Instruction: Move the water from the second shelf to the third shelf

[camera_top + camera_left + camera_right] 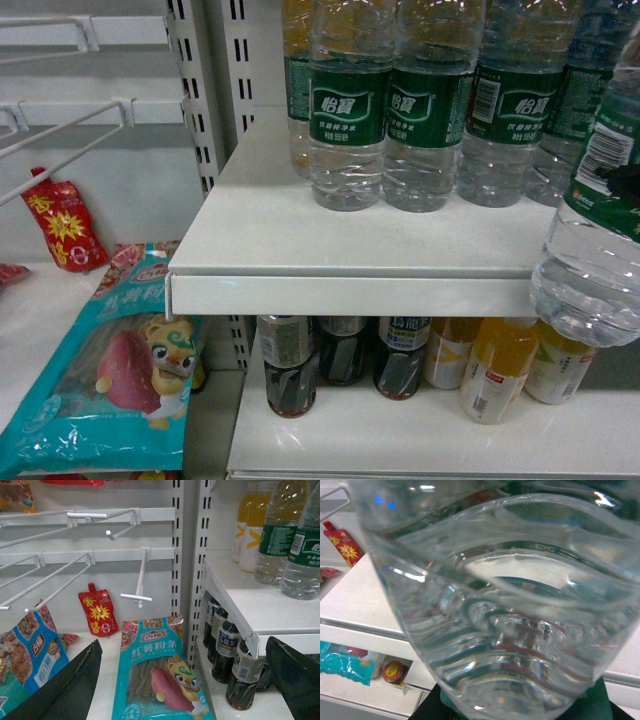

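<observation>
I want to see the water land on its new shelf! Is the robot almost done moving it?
Yes, almost. Done: the water bottle is lifted off, tilted in the air in front of the shelf where the other water bottles stand. In hand: it fills the right wrist view, so the right end effector seems to grip it. Left: move it onto the shelf with the other water bottles, set it down, let go.

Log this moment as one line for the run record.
right gripper: holding water bottle in air, off shelf edge | left gripper: open, empty | bottle not yet placed
</observation>
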Controlling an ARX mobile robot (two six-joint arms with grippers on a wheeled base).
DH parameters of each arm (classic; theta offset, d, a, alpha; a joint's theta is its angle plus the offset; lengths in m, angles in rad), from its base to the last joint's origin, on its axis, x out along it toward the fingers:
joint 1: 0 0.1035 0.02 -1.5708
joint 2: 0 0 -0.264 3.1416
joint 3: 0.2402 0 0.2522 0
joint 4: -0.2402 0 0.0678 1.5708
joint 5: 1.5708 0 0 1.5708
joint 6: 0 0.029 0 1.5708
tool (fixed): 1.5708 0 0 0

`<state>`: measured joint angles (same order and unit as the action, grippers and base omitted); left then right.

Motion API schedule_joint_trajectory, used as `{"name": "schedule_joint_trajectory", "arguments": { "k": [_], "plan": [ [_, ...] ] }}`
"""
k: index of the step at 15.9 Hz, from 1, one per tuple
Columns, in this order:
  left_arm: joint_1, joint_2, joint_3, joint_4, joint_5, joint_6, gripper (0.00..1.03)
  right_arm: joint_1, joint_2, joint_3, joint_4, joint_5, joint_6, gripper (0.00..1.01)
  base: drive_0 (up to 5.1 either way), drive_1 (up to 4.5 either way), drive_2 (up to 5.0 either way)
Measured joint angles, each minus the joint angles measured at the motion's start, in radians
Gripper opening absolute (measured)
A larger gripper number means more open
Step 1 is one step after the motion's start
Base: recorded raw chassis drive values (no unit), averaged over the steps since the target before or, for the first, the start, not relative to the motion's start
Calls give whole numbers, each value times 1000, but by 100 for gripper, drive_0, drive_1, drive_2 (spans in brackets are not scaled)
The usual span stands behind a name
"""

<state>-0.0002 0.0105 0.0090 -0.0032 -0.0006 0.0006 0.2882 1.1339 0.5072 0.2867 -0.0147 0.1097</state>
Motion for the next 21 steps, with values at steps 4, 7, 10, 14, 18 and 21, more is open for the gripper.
{"name": "schedule_joint_trajectory", "arguments": {
  "k": [4, 7, 10, 14, 18, 21],
  "plan": [
    [0, 0, 0, 0, 0, 0, 98, 0, 135, 137, 33, 15, -4, 35, 0, 0, 0],
    [0, 0, 0, 0, 0, 0, 98, -18, 225, 205, 49, 41, -10, 35, 0, 0, 0],
    [0, 0, 0, 0, 0, 0, 98, -41, 288, 252, 46, 66, -10, 35, 0, 0, 0],
    [0, 0, 0, 0, 0, 0, 98, -46, 331, 289, 51, 68, -5, 35, 0, 0, 0],
    [0, 0, 0, 0, 0, 0, 98, -38, 357, 290, 60, 77, 6, 35, 0, 0, 0],
    [0, 0, 0, 0, 0, 0, 98, -13, 369, 288, 97, 87, 28, 35, 0, 0, 0]
  ]
}}
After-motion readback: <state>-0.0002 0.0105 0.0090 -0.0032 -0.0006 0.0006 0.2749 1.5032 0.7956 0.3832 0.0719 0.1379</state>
